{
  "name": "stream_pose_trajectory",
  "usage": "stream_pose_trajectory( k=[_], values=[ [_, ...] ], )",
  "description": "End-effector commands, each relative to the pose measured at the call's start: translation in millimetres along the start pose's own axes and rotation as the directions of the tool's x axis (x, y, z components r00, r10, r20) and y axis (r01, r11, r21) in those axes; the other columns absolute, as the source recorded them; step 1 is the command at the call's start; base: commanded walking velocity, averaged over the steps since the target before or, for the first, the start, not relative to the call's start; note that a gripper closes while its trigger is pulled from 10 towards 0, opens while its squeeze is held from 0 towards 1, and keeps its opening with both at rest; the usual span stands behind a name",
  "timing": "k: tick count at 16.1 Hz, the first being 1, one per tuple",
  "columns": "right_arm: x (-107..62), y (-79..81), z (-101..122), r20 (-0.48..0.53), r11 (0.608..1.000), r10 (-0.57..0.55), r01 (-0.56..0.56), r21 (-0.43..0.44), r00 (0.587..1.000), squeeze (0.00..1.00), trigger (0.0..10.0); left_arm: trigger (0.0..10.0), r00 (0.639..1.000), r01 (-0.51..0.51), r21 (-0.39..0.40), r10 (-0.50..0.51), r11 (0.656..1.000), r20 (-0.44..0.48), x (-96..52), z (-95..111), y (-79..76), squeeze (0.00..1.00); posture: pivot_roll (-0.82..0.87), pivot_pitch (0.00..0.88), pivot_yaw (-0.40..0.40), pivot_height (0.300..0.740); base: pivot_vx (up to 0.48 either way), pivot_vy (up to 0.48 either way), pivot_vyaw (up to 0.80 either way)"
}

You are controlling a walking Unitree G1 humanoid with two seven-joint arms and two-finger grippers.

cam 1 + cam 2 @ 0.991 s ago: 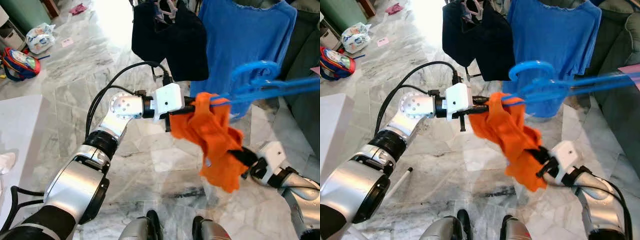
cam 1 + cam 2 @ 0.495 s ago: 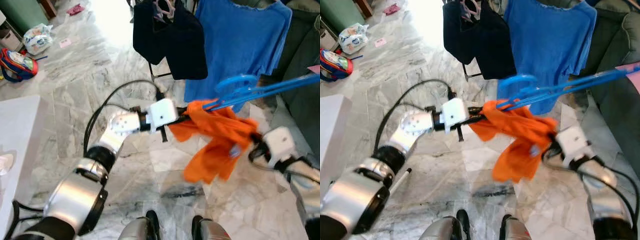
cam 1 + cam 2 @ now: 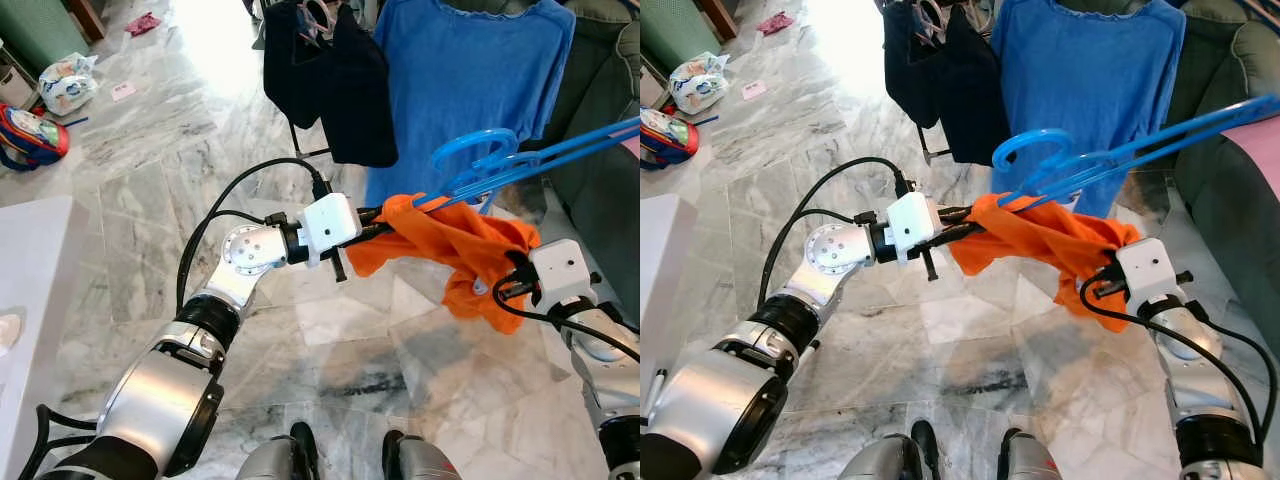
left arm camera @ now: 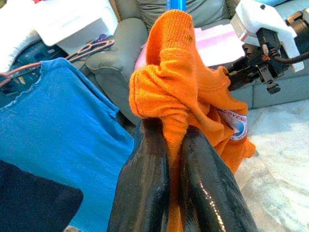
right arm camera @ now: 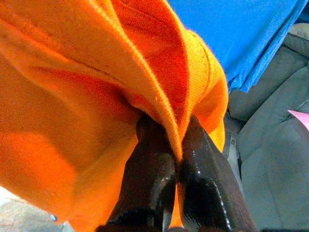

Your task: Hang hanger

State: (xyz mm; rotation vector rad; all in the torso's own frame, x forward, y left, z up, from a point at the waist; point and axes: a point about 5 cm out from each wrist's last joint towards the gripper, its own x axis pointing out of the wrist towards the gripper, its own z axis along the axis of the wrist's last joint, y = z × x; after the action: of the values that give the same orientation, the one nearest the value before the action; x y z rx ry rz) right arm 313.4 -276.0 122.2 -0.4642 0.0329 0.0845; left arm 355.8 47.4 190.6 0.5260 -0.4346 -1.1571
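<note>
Fingers of left gripper (image 4: 174, 145) and right gripper (image 5: 169, 159) each clenched on orange garment (image 3: 455, 240), draped over blue hanger (image 3: 520, 160) apparently caught in the left grip, held mid-air before hung blue shirt (image 3: 470, 70); step: dressing hanger; next: right gripper letting go of garment.

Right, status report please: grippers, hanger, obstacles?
Left gripper and right gripper both shut on orange shirt. Blue hanger threaded in shirt, unhung. Blue shirt hangs ahead.
</note>
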Motion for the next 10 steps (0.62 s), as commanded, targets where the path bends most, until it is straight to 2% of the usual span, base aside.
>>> stream_pose_trajectory(
  k=[1,2,3,4,5,6,7,8,10],
  values=[
    [-1.0,2.6,-2.2,-0.004,1.000,-0.012,0.012,0.008,1.000,0.00,0.4,10.0,0.999,-0.043,0.009,0.043,0.999,0.011,-4.6,1.5,6.2,0.00,-0.10,0.245,0.130,0.740,0.000,0.000,0.00],
    [-1.6,4.5,-3.8,-0.006,1.000,-0.005,0.005,0.020,1.000,0.00,4.8,10.0,0.999,-0.044,0.009,0.044,0.999,0.018,-3.1,2.8,6.2,0.00,-0.10,0.246,0.129,0.740,0.000,0.000,0.00],
    [-2.4,5.0,-6.1,-0.012,0.999,-0.013,0.013,0.037,1.000,1.00,10.0,10.0,0.999,-0.042,0.008,0.042,0.999,0.028,-1.7,4.2,6.1,0.00,-0.10,0.247,0.130,0.740,0.000,0.000,0.00],
    [-2.8,4.9,-7.0,-0.013,0.999,-0.015,0.016,0.042,1.000,1.00,10.0,10.0,0.999,-0.040,0.009,0.040,0.999,0.032,-1.5,4.7,6.1,0.00,-0.10,0.247,0.130,0.740,0.000,0.000,0.00],
    [-3.4,3.4,-7.7,-0.010,0.998,-0.024,0.025,0.063,1.000,1.00,0.0,10.0,0.999,-0.041,0.009,0.041,0.999,0.034,-1.4,5.3,7.0,0.00,-0.10,0.247,0.130,0.740,0.000,0.000,0.00],
    [-3.6,2.9,-7.5,0.002,0.996,-0.020,0.020,0.084,1.000,1.00,0.0,10.0,0.998,-0.042,0.003,0.042,0.999,0.037,-1.5,5.7,7.7,0.00,-0.10,0.247,0.131,0.740,0.000,0.000,0.00],
    [-3.3,3.1,-7.8,-0.002,0.997,-0.018,0.018,0.079,1.000,0.10,0.0,10.0,0.998,-0.042,0.005,0.041,0.999,0.038,-1.6,5.9,7.9,0.00,-0.10,0.247,0.130,0.740,0.000,0.000,0.00],
    [-2.9,5.6,-7.8,0.004,0.995,-0.003,0.003,0.098,1.000,0.00,0.0,10.0,0.998,-0.040,0.004,0.040,0.999,0.039,-1.8,5.9,7.8,0.00,-0.10,0.246,0.130,0.740,0.000,0.000,0.00],
    [-2.3,9.5,-8.4,0.002,0.995,0.007,-0.008,0.098,1.000,0.00,0.0,10.0,0.999,-0.036,0.005,0.036,0.999,0.037,-3.1,5.0,7.3,0.00,-0.09,0.245,0.129,0.740,0.000,0.000,0.00]
  ],
)
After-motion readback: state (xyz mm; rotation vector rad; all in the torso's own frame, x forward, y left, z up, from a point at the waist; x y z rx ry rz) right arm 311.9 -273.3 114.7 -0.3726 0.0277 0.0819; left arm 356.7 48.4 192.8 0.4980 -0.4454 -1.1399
